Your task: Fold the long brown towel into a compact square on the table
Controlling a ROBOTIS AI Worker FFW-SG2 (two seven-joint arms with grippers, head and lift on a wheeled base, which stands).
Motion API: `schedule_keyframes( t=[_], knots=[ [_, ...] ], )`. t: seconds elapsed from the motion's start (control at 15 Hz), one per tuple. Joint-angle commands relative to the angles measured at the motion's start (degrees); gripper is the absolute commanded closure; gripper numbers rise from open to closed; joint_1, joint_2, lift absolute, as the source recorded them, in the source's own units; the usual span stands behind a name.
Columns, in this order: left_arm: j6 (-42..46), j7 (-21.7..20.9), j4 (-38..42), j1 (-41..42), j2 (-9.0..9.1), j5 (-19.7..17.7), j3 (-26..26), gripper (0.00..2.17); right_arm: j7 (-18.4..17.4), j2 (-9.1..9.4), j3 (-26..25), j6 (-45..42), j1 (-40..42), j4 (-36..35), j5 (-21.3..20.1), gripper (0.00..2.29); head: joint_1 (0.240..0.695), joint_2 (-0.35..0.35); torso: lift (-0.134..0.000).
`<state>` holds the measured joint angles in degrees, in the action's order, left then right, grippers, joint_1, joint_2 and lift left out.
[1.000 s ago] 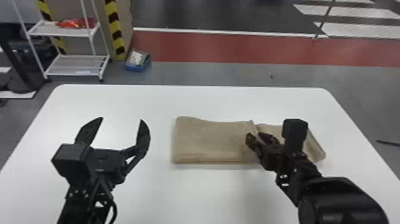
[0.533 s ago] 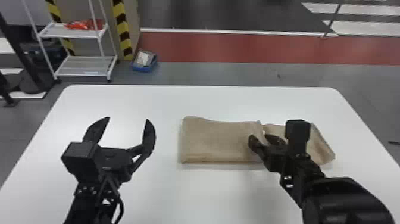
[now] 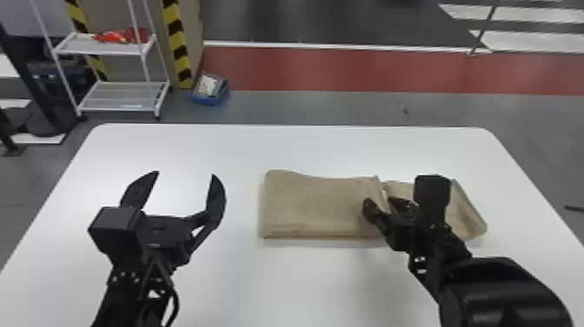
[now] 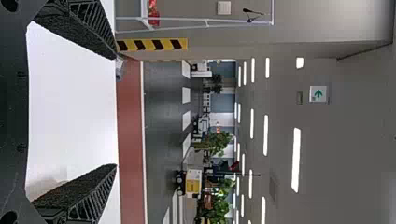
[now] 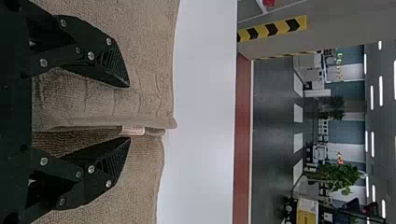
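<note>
Blue bin (image 3: 207, 101) farther right in head view, whitish contents (image 3: 208, 85) inside

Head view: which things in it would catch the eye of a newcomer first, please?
Probably the brown towel, mostly on the right half of the white table, with a folded edge between the open fingers of the right gripper. Next is the left gripper, spread wide over the table's left side. Behind the table, yellow-and-black stripes stand out beside a white rack.
</note>
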<state>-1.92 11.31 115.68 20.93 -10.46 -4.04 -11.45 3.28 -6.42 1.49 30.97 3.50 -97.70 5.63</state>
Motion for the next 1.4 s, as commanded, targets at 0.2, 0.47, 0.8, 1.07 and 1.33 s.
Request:
schedule_keyframes(
  t=[0.2, 0.47, 0.8, 1.07, 1.33],
  knots=[
    [0.03, -0.06, -0.01, 0.07, 0.00, 0.00, 0.03, 0.05, 0.14, 0.00, -0.17, 1.51, 0.20, 0.05, 0.25, 0.66, 0.695, -0.059, -0.115],
    [0.03, -0.06, -0.01, 0.34, 0.00, 0.00, 0.03, 0.05, 0.32, -0.09, -0.35, 1.69, 0.99, -0.91, 0.78, 0.68, 0.695, -0.061, -0.115],
    [0.03, 0.03, 0.34, 0.87, 0.00, 0.00, 0.12, 0.05, 0.32, 0.00, -0.35, 2.04, 0.99, -1.00, 0.87, 0.83, 0.695, -0.059, -0.115],
    [0.03, 0.03, 0.60, 0.95, 0.00, 0.00, 0.12, 0.05, -0.03, 0.00, -0.26, 2.04, 1.25, -2.76, 0.96, 0.83, 0.695, -0.058, -0.115],
    [0.03, 0.12, 0.69, 1.04, 0.00, 0.00, 0.12, 0.05, 0.14, 0.00, -0.09, 4.68, 0.81, -3.64, 0.69, 1.20, 0.695, -0.055, -0.115]
  ],
)
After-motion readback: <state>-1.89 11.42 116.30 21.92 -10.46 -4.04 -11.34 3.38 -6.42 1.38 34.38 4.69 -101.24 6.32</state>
